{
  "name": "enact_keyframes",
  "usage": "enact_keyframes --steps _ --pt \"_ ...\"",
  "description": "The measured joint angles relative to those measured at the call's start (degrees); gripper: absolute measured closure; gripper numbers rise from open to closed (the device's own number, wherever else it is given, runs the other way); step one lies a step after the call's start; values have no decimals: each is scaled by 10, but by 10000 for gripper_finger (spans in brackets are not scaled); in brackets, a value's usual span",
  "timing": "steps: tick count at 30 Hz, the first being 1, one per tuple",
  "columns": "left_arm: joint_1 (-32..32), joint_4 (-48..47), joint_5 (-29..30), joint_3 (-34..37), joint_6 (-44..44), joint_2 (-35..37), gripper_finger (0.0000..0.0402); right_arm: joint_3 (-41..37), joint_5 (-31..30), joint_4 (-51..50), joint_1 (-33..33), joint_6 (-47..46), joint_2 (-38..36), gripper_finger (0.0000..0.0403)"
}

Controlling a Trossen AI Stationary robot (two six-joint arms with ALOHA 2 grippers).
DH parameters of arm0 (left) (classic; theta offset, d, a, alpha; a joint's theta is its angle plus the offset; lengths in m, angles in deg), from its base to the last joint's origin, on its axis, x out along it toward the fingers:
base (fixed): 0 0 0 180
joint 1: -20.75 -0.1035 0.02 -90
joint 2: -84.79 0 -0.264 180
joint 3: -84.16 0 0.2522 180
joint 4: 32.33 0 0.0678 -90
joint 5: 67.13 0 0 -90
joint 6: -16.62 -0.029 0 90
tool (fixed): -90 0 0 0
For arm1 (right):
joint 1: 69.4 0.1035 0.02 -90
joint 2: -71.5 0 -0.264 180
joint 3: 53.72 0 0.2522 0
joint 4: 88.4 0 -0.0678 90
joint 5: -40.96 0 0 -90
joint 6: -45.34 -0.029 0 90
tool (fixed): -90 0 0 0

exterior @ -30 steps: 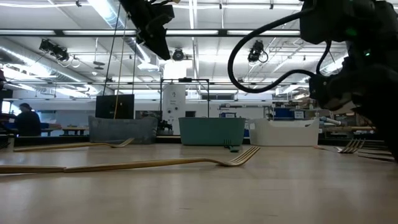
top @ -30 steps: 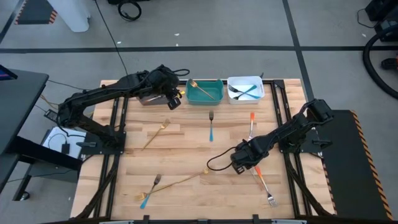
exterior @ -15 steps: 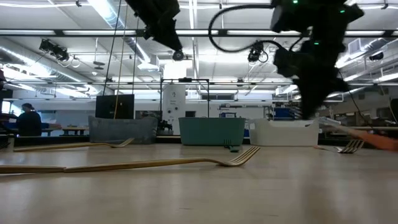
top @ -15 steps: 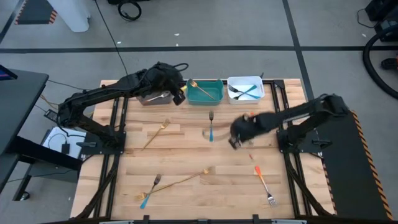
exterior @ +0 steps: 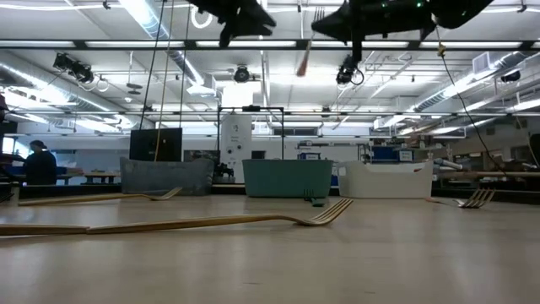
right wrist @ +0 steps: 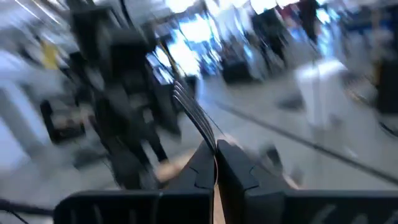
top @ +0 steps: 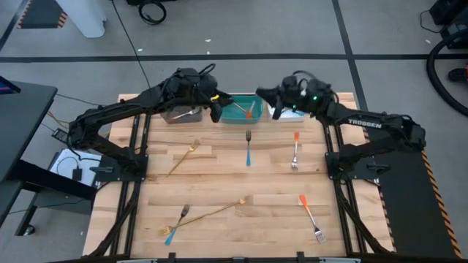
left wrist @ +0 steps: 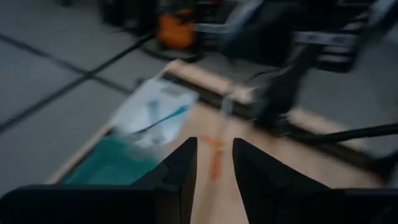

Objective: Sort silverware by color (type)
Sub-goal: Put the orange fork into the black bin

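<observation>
Both arms hang high over the wooden surface (top: 219,183). The right gripper (top: 265,102) has its fingers (right wrist: 233,168) clamped on an orange-handled fork (top: 250,111) above the teal bin (top: 240,117). The left gripper (top: 217,109), just beside, holds nothing, fingers (left wrist: 183,168) slightly apart.

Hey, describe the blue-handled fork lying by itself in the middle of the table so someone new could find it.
Start at the teal bin on the far edge of the wooden table. Just in front of it lies the blue-handled fork, tines toward the bin. Its nearest neighbour, the fork to its right, has an orange handle, and the other blue-handled one lies at the near left.
</observation>
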Motion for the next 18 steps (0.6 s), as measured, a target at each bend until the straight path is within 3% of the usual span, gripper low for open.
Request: enact_keyframes --steps 3,8,18 --pt "0 55 -45 0 45 -16 290 0 57 58 -21 -33 15 395" --pt "0 76 -53 0 78 -58 290 0 108 67 -29 -52 28 395" --pt "-2 130 -127 0 78 -104 290 0 114 64 -34 -69 56 395"
